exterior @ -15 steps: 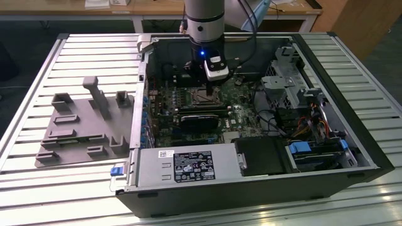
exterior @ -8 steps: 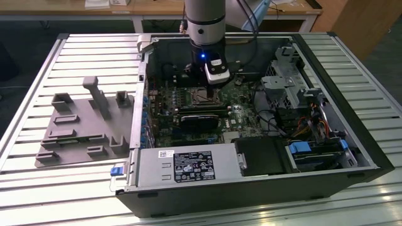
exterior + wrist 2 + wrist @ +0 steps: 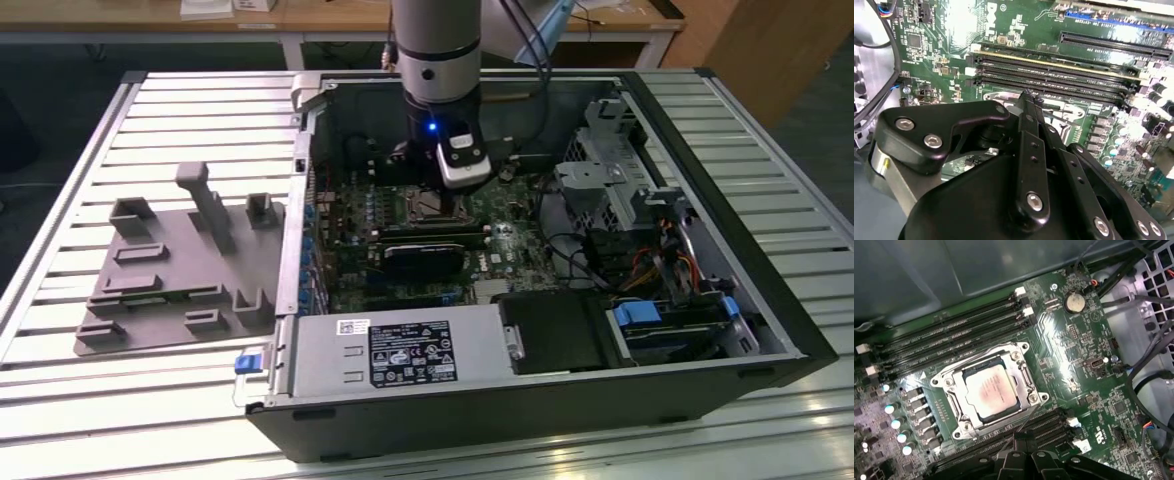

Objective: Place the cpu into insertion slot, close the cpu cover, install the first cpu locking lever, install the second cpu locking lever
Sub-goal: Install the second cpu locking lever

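Note:
In the first wrist view the cpu (image 3: 991, 392), a pale silvery square chip, lies flat in the insertion slot (image 3: 947, 381) on the green circuit board. The cpu cover (image 3: 1020, 371), a silvery frame, lies down around the chip, which shows through its window. I cannot make out how the locking levers stand. My gripper (image 3: 1017, 439) hovers over the edge of the socket, a little apart from it. In the second wrist view the gripper (image 3: 1027, 95) has its fingers pressed together with nothing between them. In the exterior view the gripper (image 3: 447, 190) hangs inside the open computer case just over the socket (image 3: 430, 206).
Long black memory slots (image 3: 949, 340) run along one side of the socket. A black card (image 3: 427, 258) lies just in front of it. A grey power supply (image 3: 400, 350), a drive cage (image 3: 614, 180) and cables (image 3: 1149, 370) crowd the case. A grey fixture (image 3: 160, 270) sits at the exterior view's left.

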`<state>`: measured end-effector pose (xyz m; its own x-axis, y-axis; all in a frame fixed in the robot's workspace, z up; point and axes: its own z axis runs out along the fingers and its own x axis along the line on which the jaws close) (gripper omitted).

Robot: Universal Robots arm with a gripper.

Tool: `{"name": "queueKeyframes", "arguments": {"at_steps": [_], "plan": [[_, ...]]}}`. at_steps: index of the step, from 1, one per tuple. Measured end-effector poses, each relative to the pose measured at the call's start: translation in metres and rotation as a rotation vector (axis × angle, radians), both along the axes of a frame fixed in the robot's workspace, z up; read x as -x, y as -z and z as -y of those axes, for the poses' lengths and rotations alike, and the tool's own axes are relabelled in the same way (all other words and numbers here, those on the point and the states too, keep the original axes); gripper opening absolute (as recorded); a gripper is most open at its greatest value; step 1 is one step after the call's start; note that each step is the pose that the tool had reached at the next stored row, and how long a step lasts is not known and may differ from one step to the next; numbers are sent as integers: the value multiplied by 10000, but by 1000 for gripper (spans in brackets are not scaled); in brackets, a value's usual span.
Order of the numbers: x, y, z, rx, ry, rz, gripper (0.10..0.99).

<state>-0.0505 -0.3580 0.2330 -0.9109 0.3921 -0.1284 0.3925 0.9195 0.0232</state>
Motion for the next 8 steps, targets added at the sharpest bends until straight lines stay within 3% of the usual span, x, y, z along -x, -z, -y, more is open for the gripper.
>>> {"name": "queueKeyframes", "arguments": {"at_steps": [8], "plan": [[17,21,19,-1,-812,0,102]]}}
